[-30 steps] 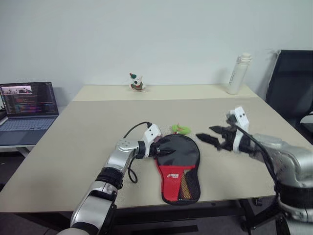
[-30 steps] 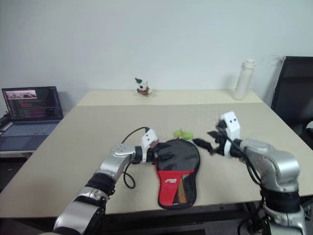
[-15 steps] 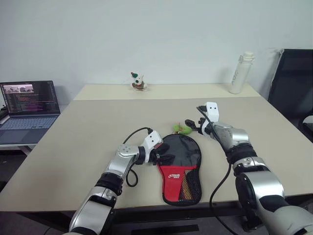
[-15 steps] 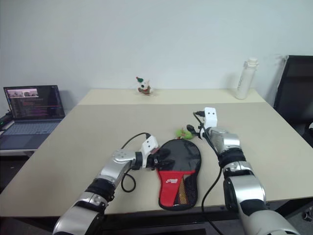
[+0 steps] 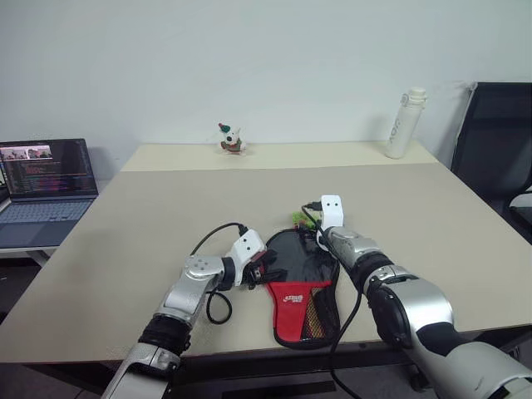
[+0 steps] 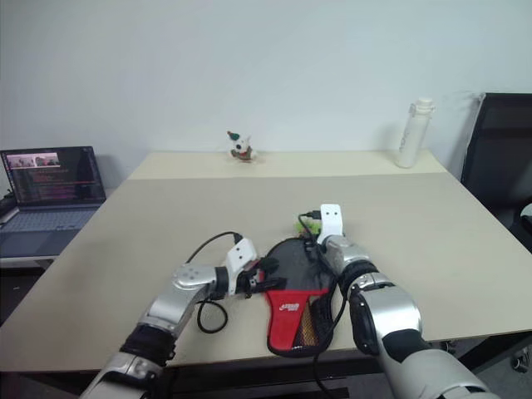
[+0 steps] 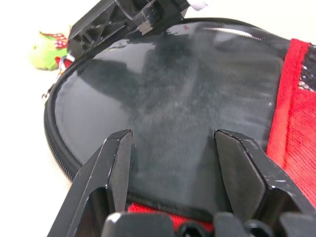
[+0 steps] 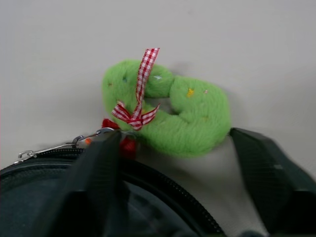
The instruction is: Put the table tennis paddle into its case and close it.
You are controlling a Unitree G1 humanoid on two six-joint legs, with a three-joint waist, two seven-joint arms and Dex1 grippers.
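- Black fabric with a red lower part: the case [image 5: 306,283] lies flat on the surface [image 5: 125,241] in front of me, and I judge the table tennis paddle is already inside, since I can see no blade or handle lying loose.
- I read the step in hand as the closing. My right gripper [image 8: 173,163] is at the case's rounded far end, where the green pull charm [image 8: 168,111] lies just beyond the zipper edge [image 8: 163,190].
- In the right wrist view the fingers [image 8: 98,173] stand apart, straddling the charm and zipper end; they grasp nothing yet.
- My left gripper [image 7: 173,148] sits at the case's left edge, its fingers [image 7: 116,163] spread over the black panel; I cannot tell whether they press it or only hover.
- Next move, as I judge it: clench the right fingers on the charm or the metal pull beside it, then draw it along the zipper while the left steadies the case. The charm is soft and may slip.
- Against a second ago: my right arm was out to the right, well apart from the case, fingers wide; now it has come in to the charm. The left has barely shifted.
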